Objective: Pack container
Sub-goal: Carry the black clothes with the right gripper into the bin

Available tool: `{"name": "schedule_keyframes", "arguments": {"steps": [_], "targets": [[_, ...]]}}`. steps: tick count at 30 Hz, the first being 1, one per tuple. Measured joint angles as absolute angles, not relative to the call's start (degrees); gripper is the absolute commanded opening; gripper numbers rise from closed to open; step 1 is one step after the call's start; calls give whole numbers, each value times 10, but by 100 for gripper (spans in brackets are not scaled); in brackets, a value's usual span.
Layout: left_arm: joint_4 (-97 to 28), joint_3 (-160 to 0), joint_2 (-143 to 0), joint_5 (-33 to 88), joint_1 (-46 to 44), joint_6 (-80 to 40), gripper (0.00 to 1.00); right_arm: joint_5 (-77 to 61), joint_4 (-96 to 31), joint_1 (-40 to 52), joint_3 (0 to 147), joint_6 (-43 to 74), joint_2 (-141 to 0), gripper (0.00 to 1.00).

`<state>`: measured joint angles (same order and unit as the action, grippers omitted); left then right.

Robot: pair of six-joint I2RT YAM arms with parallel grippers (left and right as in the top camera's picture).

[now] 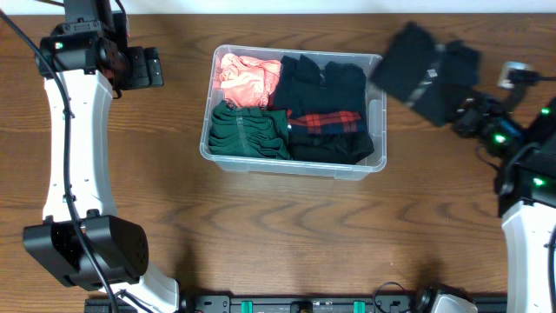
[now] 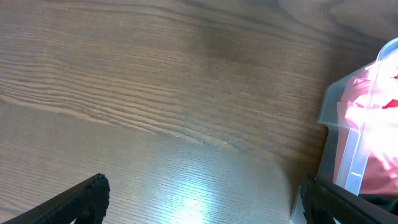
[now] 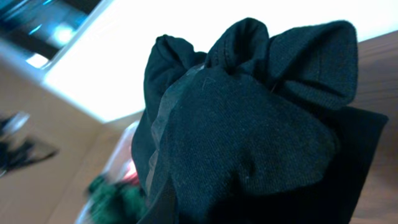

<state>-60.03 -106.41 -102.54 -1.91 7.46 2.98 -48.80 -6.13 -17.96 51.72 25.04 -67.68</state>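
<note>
The clear plastic container (image 1: 375,113) sits mid-table, holding folded pink (image 1: 246,80), green (image 1: 247,132), black (image 1: 323,83) and black-and-red plaid (image 1: 327,122) garments. My right gripper (image 1: 469,115) hovers right of it, shut on a folded black garment (image 1: 426,69) that hangs over the container's far right corner. That black garment (image 3: 249,137) fills the right wrist view and hides the fingers; the container (image 3: 118,155) is a blur below it. My left gripper (image 1: 148,68) stands open and holds nothing, left of the container. In the left wrist view, the left gripper (image 2: 204,186) is over bare wood beside the container's corner (image 2: 348,124).
A small grey fitting with a cable (image 1: 512,75) is part of the right arm, above the wooden table (image 1: 287,226). The table's far edge runs along the top. The white arm links stand at the left (image 1: 74,156) and right (image 1: 530,235) sides.
</note>
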Motion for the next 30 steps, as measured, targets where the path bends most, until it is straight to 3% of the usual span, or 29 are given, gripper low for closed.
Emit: {"name": "schedule_keyframes", "arguments": {"steps": [13, 28, 29, 30], "targets": [[-600, -1064, -1025, -19, 75, 30, 98, -458, -76, 52, 517, 232, -735, 1], [-600, -1064, -1025, -19, 75, 30, 98, -402, -99, 62, 517, 168, -835, 1], [-600, -1064, -1025, -19, 75, 30, 98, -402, -99, 62, 517, 165, -840, 4], [-600, -1064, -1025, -19, 75, 30, 98, -402, -100, 62, 517, 162, -843, 17]]}}
